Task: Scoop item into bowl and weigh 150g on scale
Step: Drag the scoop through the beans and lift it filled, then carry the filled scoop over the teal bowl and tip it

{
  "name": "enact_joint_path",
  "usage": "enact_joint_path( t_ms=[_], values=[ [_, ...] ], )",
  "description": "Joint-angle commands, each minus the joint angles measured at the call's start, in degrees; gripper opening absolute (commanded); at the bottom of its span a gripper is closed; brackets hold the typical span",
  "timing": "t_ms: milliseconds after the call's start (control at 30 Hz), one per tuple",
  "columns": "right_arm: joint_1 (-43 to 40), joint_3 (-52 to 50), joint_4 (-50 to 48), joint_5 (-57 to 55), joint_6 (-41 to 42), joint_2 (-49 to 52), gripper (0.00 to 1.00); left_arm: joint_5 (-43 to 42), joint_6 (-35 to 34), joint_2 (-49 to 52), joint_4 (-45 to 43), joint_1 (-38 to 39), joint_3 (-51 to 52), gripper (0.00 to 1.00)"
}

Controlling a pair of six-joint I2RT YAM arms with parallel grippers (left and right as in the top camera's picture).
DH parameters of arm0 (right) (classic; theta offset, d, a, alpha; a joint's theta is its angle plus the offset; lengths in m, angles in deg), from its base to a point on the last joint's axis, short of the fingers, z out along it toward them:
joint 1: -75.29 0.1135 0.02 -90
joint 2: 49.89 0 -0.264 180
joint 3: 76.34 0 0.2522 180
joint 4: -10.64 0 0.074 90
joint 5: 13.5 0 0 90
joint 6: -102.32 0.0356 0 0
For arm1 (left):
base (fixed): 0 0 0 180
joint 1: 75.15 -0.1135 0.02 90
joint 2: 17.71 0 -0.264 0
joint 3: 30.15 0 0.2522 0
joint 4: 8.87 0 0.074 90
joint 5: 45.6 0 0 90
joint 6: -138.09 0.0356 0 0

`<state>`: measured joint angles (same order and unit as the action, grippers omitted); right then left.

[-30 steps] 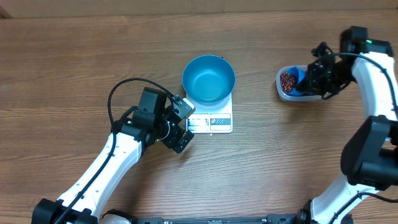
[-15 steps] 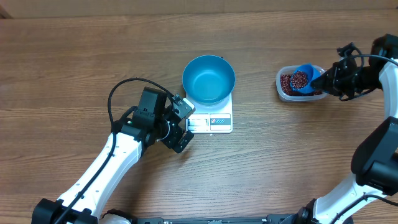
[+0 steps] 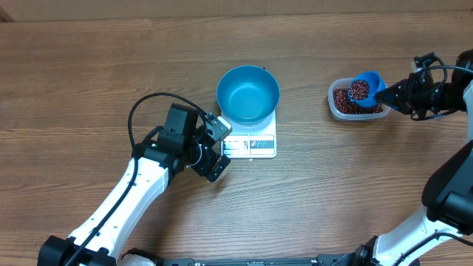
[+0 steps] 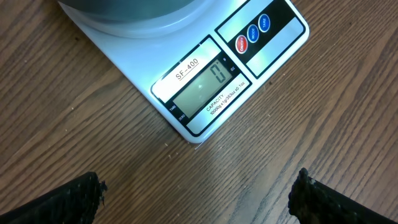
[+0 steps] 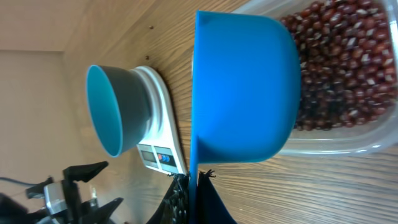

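The empty blue bowl [image 3: 247,94] stands on the white scale [image 3: 255,145], whose display [image 4: 202,90] reads zero. My left gripper [image 3: 219,148] hovers open at the scale's front left corner, its dark fingertips [image 4: 69,200] wide apart over bare wood. My right gripper [image 3: 390,94] is shut on the handle of a small blue scoop [image 3: 362,88]. The scoop is heaped with red-brown beans [image 3: 358,90] and hangs over the clear tub [image 3: 341,111]. More beans [image 5: 348,68] fill that tub. In the right wrist view the scoop's underside [image 5: 242,87] hides its load.
The wooden table [image 3: 111,66] stretches on all sides. A black cable [image 3: 140,111] loops from the left arm. The bowl [image 5: 109,109] and scale [image 5: 163,118] lie to the tub's left, with a stretch of bare wood between.
The right gripper has raised the scoop out of the tub's beans and turned it level, now loaded. The left arm, bowl and scale have not moved.
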<state>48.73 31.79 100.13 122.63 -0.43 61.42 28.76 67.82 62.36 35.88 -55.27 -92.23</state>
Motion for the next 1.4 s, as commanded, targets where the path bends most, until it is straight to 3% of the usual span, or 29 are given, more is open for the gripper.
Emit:
enact_joint_path(
  t_ms=[0, 667, 1367],
  values=[
    [-0.31, -0.24, 0.28, 5.68, -1.05, 0.15, 0.04, -0.48, 0.44, 0.28, -0.15, 0.35, 0.33, 1.00],
    [1.49, -0.13, 8.44, 18.69, -5.81, -0.17, 0.04, -0.48, 0.44, 0.28, -0.15, 0.35, 0.33, 0.99],
    [22.27, 11.10, 8.57, 17.81, -0.17, -1.70, 0.04, -0.48, 0.44, 0.28, -0.15, 0.35, 0.33, 1.00]
  ],
)
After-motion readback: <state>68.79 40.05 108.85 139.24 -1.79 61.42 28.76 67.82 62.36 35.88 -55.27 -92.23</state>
